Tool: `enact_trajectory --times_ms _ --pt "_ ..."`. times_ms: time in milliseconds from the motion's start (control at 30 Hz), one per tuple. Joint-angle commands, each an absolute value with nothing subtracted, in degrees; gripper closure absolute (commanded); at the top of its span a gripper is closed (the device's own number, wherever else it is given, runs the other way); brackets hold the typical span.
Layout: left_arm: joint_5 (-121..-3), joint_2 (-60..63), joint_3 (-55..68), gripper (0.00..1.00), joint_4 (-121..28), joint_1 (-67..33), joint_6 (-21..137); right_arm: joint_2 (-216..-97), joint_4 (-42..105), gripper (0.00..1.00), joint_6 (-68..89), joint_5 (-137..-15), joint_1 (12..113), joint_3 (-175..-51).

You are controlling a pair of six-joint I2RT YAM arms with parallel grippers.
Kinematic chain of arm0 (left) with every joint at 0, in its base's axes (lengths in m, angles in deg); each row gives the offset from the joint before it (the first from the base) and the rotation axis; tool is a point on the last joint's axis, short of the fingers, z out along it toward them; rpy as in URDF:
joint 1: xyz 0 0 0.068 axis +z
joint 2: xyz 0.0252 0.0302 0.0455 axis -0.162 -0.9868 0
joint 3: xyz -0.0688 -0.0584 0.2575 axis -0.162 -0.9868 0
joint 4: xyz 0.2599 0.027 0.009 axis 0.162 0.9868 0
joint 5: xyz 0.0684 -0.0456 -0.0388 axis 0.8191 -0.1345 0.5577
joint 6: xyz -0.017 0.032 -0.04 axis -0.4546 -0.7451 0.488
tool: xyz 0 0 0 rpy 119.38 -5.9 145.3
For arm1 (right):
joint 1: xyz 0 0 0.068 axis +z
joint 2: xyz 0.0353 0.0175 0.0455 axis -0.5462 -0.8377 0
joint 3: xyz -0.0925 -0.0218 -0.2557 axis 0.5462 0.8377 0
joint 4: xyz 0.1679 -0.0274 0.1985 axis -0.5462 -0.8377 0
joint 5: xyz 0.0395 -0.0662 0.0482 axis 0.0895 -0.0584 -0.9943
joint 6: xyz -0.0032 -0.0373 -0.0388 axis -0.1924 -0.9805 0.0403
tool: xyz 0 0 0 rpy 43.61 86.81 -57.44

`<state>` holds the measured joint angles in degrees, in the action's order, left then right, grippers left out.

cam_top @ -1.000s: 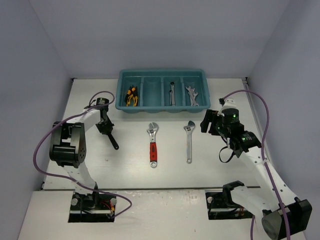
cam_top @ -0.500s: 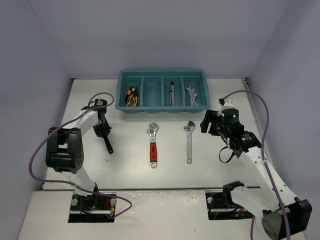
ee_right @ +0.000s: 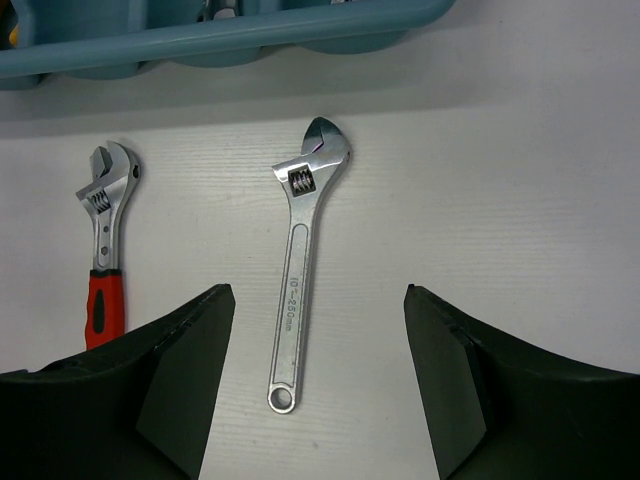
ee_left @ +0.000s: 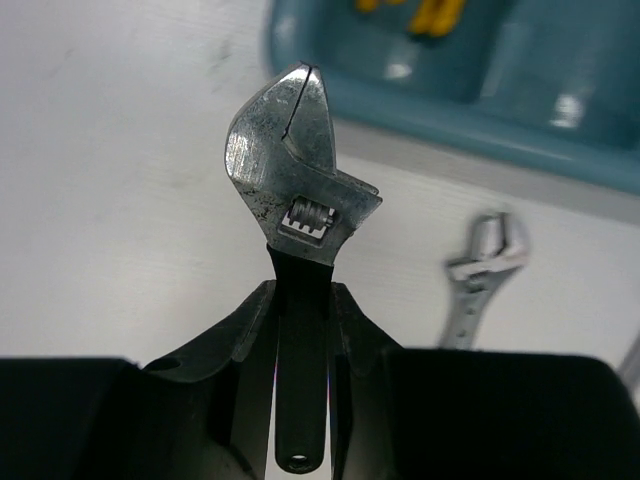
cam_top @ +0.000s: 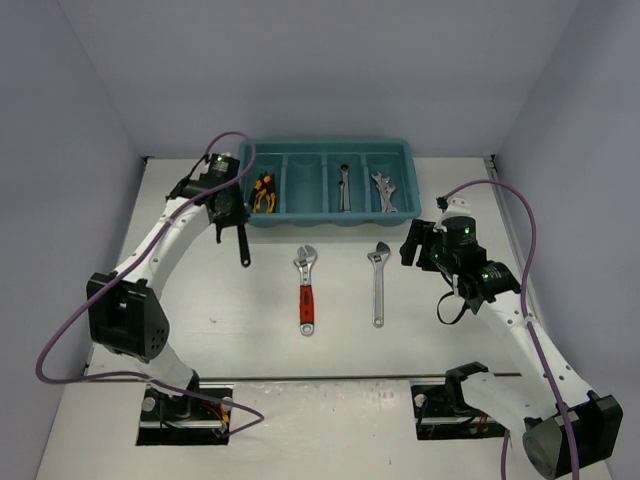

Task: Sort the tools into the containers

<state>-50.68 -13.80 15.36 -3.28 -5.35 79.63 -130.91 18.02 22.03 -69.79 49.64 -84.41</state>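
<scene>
The left claw (ee_left: 302, 300) is clamped on the black handle of an adjustable wrench (ee_left: 300, 170) and holds it in the air over the surface (cam_top: 180, 300), just beside the left end of the teal tray (cam_top: 325, 146) and not yet above any compartment. The step in hand looks like the carry to a slot. To do it well, the tool should go higher than the rim, be turned so its length runs near-to-far like the slots, and be lowered inside before the grip loosens; a drop from height could bounce it into a neighbouring slot.

From the wrist the wrench's long axis lies in line with the fingers, silver head pointing out ahead of the claw. From overhead it reads as a dark bar slanting toward the near side and a little right.

In the tray, the 1st slot holds pliers (cam_top: 262, 192), the 2nd (cam_top: 305, 185) looks bare and seems the likely target, the 3rd holds 2 spanners (cam_top: 344, 187), and the 4th holds spanners (cam_top: 384, 192).

On the surface near the tray lie a red-handled wrench (cam_top: 306, 290) and a silver adjustable wrench (ee_right: 298, 270), roughly parallel, heads toward the tray. The right claw (cam_top: 410, 245) hovers near the silver one, fingers apart and holding nothing
</scene>
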Motion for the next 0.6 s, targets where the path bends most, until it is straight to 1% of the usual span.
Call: enact_trajectory --times_ms 0,100,233,367,467,567 --pt "-51.88 -17.32 28.03 1.00 -4.77 -11.46 77.37 -130.46 20.16 0.34 22.23 -69.03 49.45 -87.04" --pt "-52.20 -25.72 41.28 1.00 -5.12 -14.48 76.32 -130.12 20.33 0.34 22.94 -69.88 49.45 -86.77" --pt "-53.97 -36.11 55.93 1.00 -6.85 -15.51 73.44 -130.04 20.24 0.34 23.44 -70.94 49.45 -86.44" --pt "-56.87 -46.23 68.18 1.00 -8.34 -15.64 71.00 -129.68 20.24 0.34 23.40 -71.65 49.45 -85.86" --pt "-57.77 -50.88 73.50 1.00 -11.13 -15.46 71.08 -129.68 20.24 0.34 23.35 -72.18 49.45 -85.72" --pt "-58.56 -54.64 72.05 1.00 -18.51 -14.99 72.58 -129.95 20.21 0.34 23.35 -72.92 49.45 -85.72"
